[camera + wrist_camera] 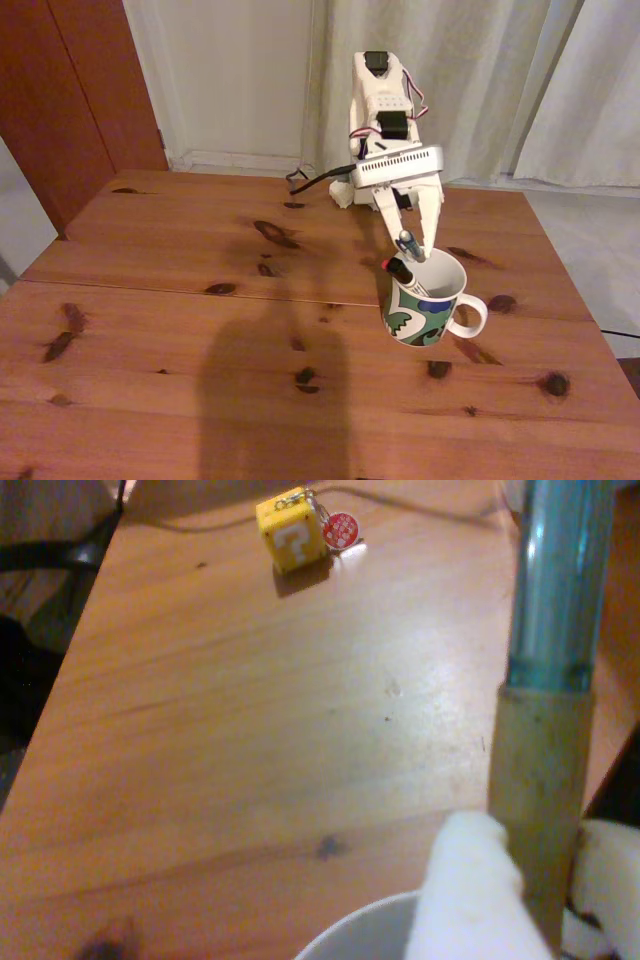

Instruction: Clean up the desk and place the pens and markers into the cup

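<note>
Fingers (520, 900) are clamped on the teal pen (555, 580), held directly over the cup's (425, 300) mouth. Its long axis is tilted, well off upright. You only need to release it. A black pen (403, 274) already leans inside; the worktop (200, 330) still has a yellow cube keychain on it.

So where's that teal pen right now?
The gripper holds the teal pen just above the cup, right of centre on the desk in the fixed view.
</note>
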